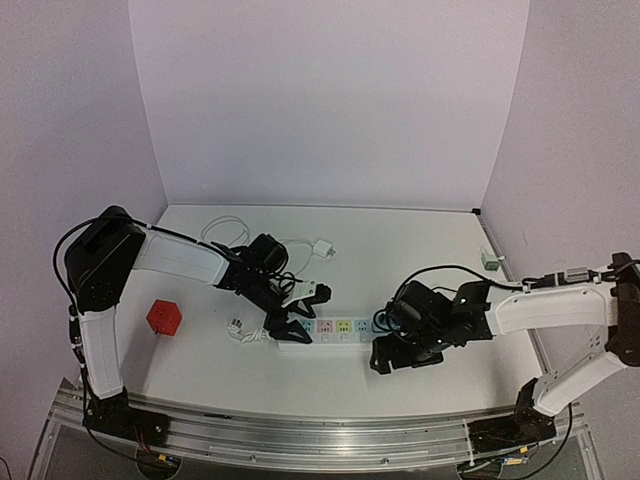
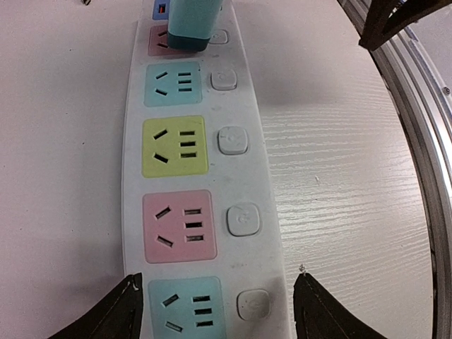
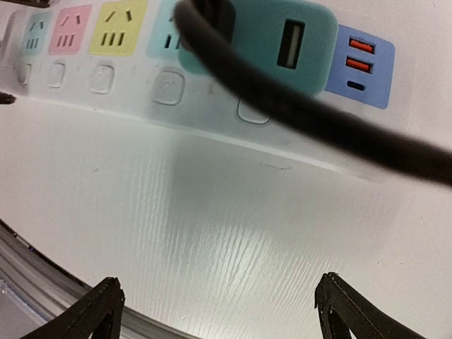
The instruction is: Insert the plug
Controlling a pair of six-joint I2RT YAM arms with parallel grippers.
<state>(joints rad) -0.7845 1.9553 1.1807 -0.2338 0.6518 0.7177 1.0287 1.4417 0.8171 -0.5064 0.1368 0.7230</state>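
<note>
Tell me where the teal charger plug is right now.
In the top view, the teal charger plug sits at the right end of the power strip, on the right arm's side of the table, beside the blue USB panel.

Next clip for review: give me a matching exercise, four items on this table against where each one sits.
Items:
1. red plastic cube
2. teal plug adapter
3. yellow socket face
4. blue USB panel

Places:
A. at one end of the white power strip
B. standing on the strip, right beside the USB panel
C. on the bare table, apart from the strip
D. mid-strip, between a pink socket and a teal socket

Pairs: 1-C, 2-B, 3-D, 4-A.
</note>
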